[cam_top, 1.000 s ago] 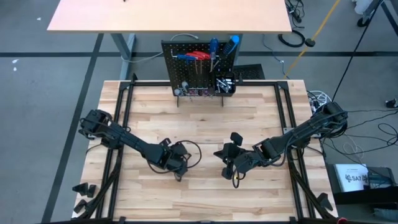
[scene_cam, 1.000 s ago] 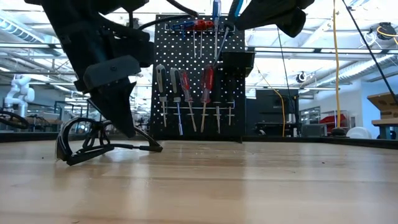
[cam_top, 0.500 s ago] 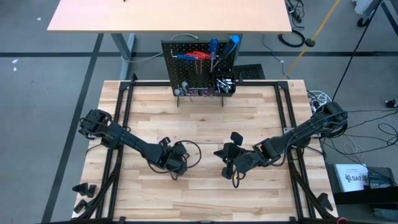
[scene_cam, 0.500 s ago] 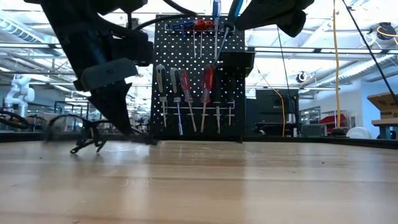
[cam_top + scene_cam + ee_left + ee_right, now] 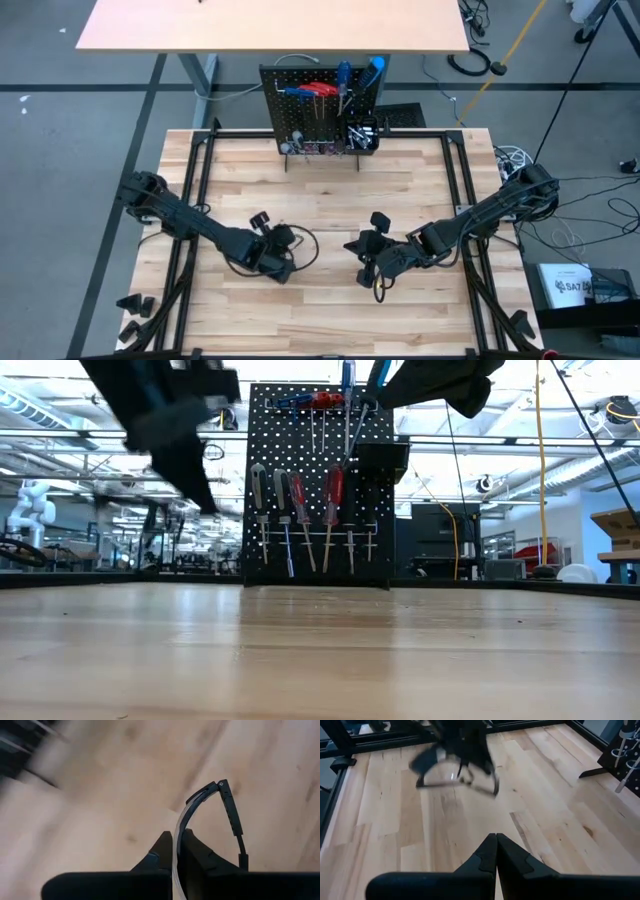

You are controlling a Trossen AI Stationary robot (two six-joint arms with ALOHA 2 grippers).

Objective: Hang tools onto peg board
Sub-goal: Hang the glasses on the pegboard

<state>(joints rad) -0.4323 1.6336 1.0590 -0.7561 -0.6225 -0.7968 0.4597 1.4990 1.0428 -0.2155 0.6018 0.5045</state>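
Left gripper [image 5: 174, 851] has clamped shut on the safety glasses [image 5: 220, 815] and lifted them off the table [image 5: 330, 180] (peg board [image 5: 322, 105] well beyond). Right gripper [image 5: 496, 851] shut, empty. Carry next, likely.

Workshop hall around the bench

Grey concrete floor [image 5: 60, 150], bare tan rectangular tabletop [image 5: 270, 25] behind, bright ceiling strip lights [image 5: 560, 435].

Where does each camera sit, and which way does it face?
High: overhead, looking straight down on the table, both arms and the peg board.
Low: at table-top height, facing the peg board; arms enter from above.
Left wrist: looks past the left hand, shut on safety glasses, toward the tabletop.
Right wrist: looks past the shut right hand, across the table.
Shared: both wrist views show the safety glasses.
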